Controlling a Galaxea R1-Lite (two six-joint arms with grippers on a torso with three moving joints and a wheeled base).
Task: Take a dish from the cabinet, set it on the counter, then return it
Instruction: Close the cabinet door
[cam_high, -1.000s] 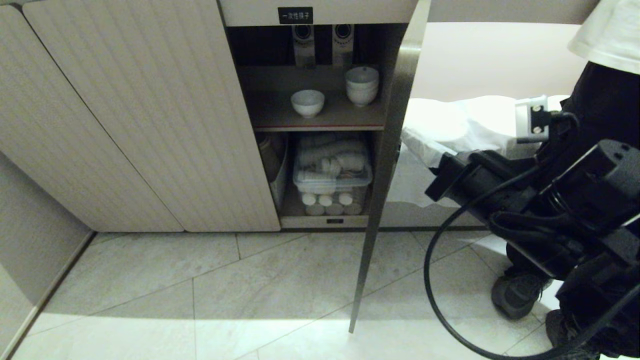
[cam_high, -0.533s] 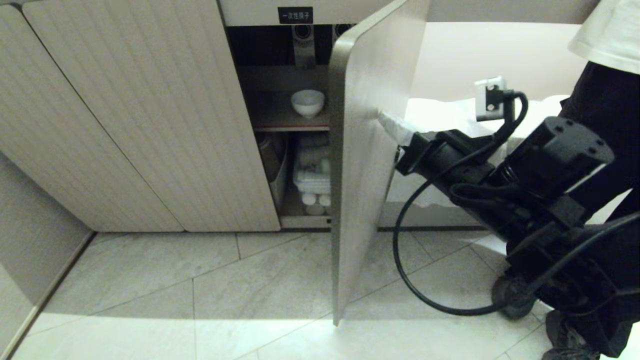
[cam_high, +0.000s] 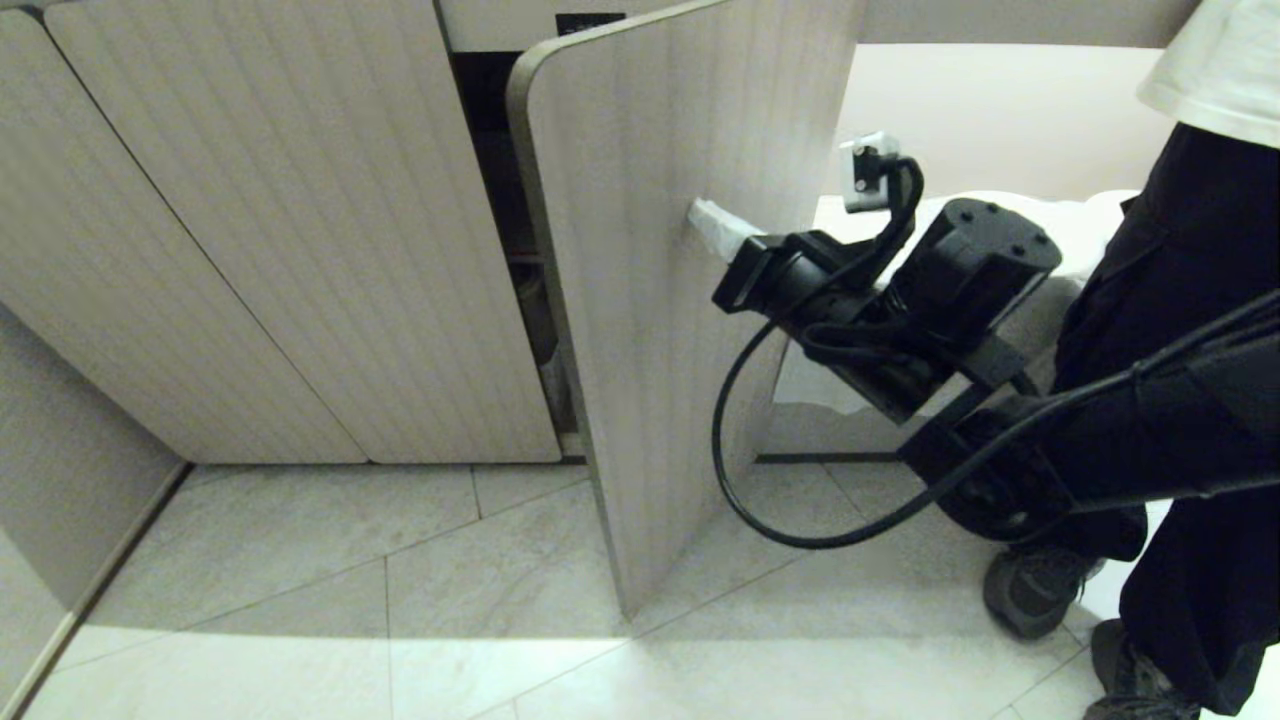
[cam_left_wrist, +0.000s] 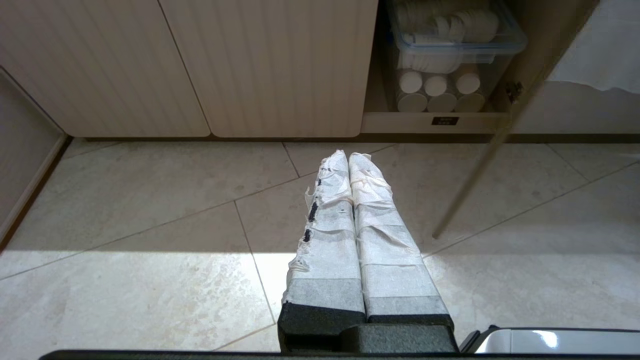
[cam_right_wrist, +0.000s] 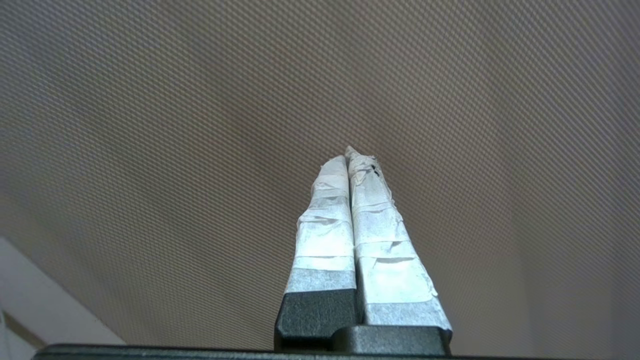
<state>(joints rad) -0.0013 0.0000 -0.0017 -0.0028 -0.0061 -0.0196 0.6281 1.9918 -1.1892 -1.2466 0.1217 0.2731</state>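
The cabinet (cam_high: 300, 250) has one ribbed door (cam_high: 650, 300) standing half-way round across its opening. My right gripper (cam_high: 697, 213) is shut, with its taped tips against that door's outer face at mid height. In the right wrist view the shut right gripper (cam_right_wrist: 348, 152) points straight at the door's surface, which fills the view. The dish is hidden behind the door. The counter is out of view. My left gripper (cam_left_wrist: 348, 156) is shut and empty, held low over the floor tiles in front of the cabinet.
A person in black trousers (cam_high: 1180, 300) stands at the right, one shoe (cam_high: 1035, 590) on the tiles. My arm's black cable (cam_high: 740, 480) loops down beside the door. A clear box of white cups (cam_left_wrist: 455, 45) sits in the cabinet's lower compartment.
The door has swung from edge-on and wide open to half-way across the opening, with my right gripper moving left against it. The shelf and its bowls have gone out of sight behind it.
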